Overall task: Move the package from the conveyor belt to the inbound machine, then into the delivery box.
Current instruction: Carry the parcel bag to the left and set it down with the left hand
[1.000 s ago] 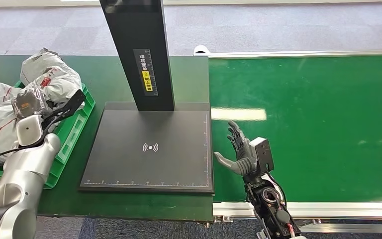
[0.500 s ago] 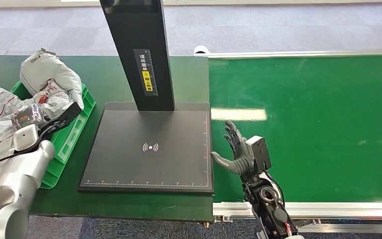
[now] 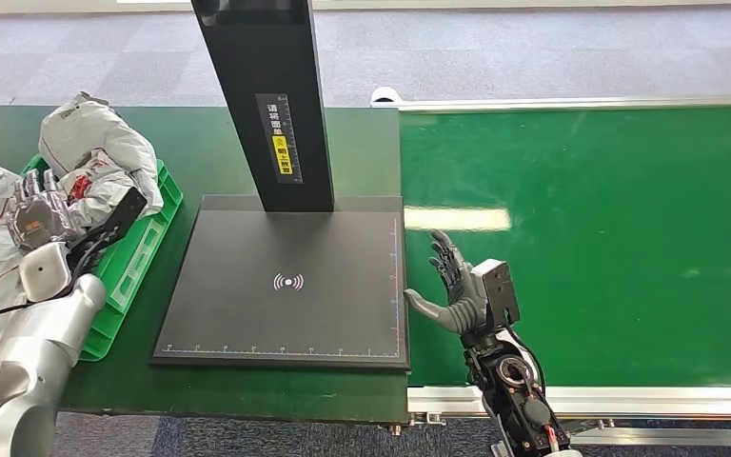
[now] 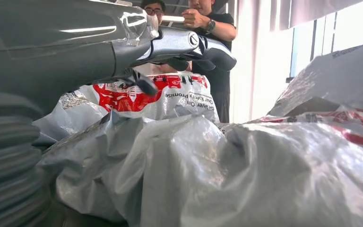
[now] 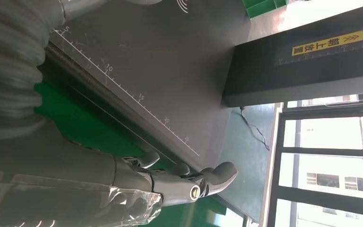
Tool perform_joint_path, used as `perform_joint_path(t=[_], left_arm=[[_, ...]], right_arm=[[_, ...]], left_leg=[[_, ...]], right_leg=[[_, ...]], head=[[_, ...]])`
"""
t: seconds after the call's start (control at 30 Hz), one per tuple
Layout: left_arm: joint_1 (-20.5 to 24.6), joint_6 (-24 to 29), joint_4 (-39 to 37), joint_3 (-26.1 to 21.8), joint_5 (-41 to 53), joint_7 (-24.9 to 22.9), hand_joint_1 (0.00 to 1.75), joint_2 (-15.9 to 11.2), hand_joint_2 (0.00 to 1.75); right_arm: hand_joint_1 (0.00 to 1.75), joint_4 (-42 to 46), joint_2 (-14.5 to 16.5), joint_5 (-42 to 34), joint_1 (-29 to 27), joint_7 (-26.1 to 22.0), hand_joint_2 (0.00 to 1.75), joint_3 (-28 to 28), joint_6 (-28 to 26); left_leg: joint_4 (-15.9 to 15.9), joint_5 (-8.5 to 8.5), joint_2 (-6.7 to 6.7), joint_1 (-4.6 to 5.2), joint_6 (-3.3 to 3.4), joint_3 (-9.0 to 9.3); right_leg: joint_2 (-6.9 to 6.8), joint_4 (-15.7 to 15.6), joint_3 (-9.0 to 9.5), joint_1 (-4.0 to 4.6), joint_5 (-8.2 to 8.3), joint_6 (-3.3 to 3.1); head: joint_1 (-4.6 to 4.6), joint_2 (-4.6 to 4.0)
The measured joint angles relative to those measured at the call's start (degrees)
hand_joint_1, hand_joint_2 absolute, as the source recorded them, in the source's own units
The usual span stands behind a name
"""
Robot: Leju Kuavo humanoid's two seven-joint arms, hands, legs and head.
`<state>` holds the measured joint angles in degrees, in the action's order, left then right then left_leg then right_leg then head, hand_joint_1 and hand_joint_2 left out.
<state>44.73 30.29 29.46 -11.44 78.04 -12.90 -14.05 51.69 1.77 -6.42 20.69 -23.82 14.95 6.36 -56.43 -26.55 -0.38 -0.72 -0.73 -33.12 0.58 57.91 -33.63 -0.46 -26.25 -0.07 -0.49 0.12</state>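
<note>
Grey-white packages (image 3: 95, 143) with red print lie piled in the green delivery box (image 3: 148, 249) at the far left. My left hand (image 3: 38, 211) hovers just above the pile with fingers spread and nothing in it. In the left wrist view its fingers (image 4: 170, 45) reach over the crumpled packages (image 4: 227, 175). My right hand (image 3: 457, 286) stands open over the near-left corner of the green conveyor belt (image 3: 609, 238), beside the black plate of the inbound machine (image 3: 286, 286). In the right wrist view the right hand (image 5: 179, 182) is empty next to the plate (image 5: 160, 71).
The machine's black column (image 3: 266, 95) rises behind the plate. The belt's metal rail (image 3: 628, 398) runs along the near edge. A person (image 4: 212, 28) stands beyond the box in the left wrist view. Grey carpet lies past the table.
My left hand has spread its fingers over the box, and the top package has settled onto the pile. The right hand has shifted slightly left.
</note>
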Motion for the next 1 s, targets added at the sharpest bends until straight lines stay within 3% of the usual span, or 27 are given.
perform_joint_path(t=[0.23, 0.77, 1.0], left_arm=[[-1.5, 7.2, 2.5, -0.2, -3.0, 4.2, 0.00, 0.4, 1.75], [-2.4, 8.4, 5.0, -0.2, -3.7, 5.1, 0.00, 0.9, 1.75], [-5.4, 9.1, 14.6, -0.9, -5.9, 11.4, 0.00, 2.5, 1.75]], right_arm=[[0.00, 0.0, -0.1, -0.7, 0.0, -0.2, 1.75, 0.0, 0.0], [0.00, 0.0, -0.1, -0.9, 0.0, -0.4, 1.75, 0.0, 0.0], [0.00, 0.0, -0.3, -1.6, 0.0, -0.9, 1.75, 0.0, -0.2]], left_leg=[[0.0, 0.00, 0.00, 0.00, 0.00, -0.01], [0.0, 0.00, 0.00, 0.00, 0.00, -0.01], [0.0, 0.00, 0.00, 0.00, 0.00, -0.02]], right_leg=[[0.00, 0.0, -0.01, 0.00, 0.00, 0.00], [0.00, 0.0, -0.02, 0.00, 0.00, 0.00], [0.00, 0.0, -0.03, -0.01, 0.00, 0.00]], head=[[-0.01, 0.00], [-0.01, 0.01], [-0.01, 0.01]])
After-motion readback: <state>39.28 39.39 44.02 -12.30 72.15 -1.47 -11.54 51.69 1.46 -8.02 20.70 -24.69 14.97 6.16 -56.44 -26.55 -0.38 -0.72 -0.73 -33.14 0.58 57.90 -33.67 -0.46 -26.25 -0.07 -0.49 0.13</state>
